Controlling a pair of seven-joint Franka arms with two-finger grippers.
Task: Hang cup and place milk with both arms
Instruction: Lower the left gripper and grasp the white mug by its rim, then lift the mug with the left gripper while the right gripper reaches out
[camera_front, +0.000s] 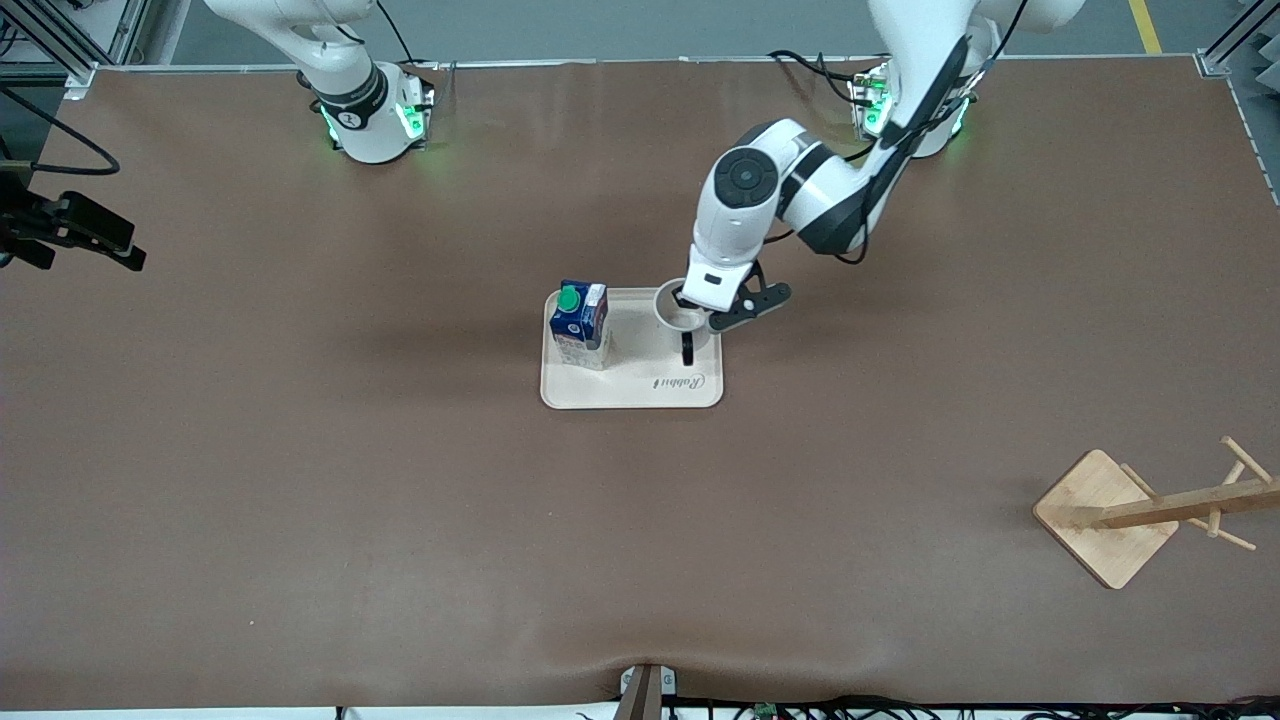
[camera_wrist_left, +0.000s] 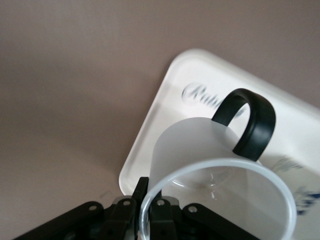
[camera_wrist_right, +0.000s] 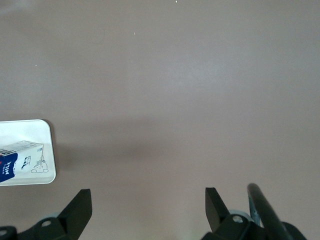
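Observation:
The white cup (camera_front: 676, 312) is being lifted off the cream tray (camera_front: 630, 390), its black handle (camera_front: 687, 348) pointing toward the front camera. My left gripper (camera_front: 692, 306) reaches down from above and is shut on the cup's rim, one finger inside the wall and one outside. The left wrist view shows this grip, with the left gripper (camera_wrist_left: 150, 200) clamped on the cup (camera_wrist_left: 200, 150) by the tray (camera_wrist_left: 165, 100). The milk (camera_front: 580, 322) stands upright on the same tray, toward the right arm's end. My right gripper (camera_wrist_right: 148, 195) hangs open over bare table, and the milk (camera_wrist_right: 17, 160) shows at the edge of its view.
A wooden cup rack (camera_front: 1160, 505) on a square base stands near the left arm's end of the table, nearer to the front camera than the tray. Brown table mat surrounds the tray on all sides.

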